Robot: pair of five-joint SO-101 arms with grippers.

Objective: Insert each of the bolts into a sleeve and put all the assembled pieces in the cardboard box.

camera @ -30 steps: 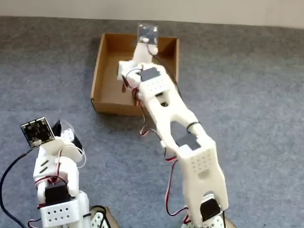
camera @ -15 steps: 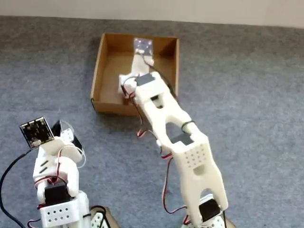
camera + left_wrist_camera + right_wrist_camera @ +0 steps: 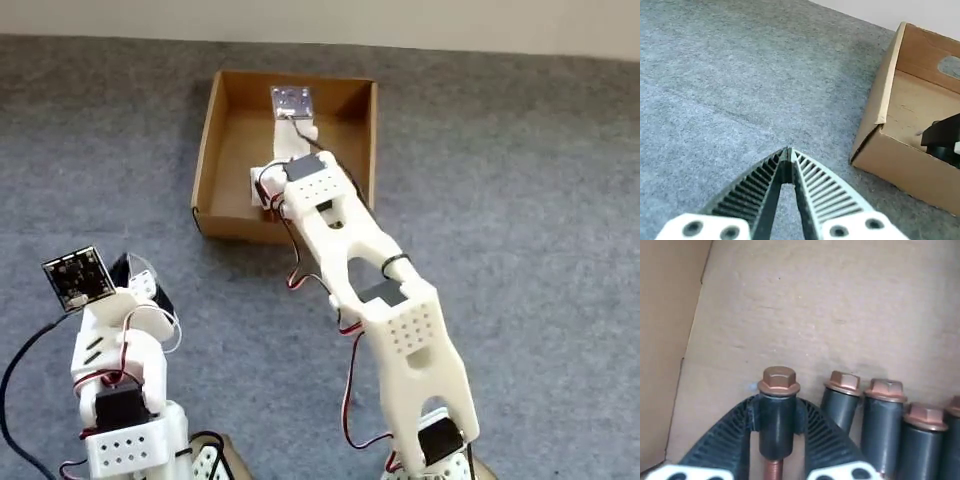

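My right gripper is inside the cardboard box. It is clamped on a dark sleeve with a copper bolt through it, over the box floor. Four more assembled pieces sit in a row just beside it. My left gripper is closed on nothing, over the grey desk, near a corner of the box.

A grey, felt-like covering spreads across the whole work surface, its nap fine and slightly mottled; along the far edge it meets a pale, plain wall in a straight line; the left wrist view shows the same grey nap running up to that light wall; the light is soft and even, with faint shadows.
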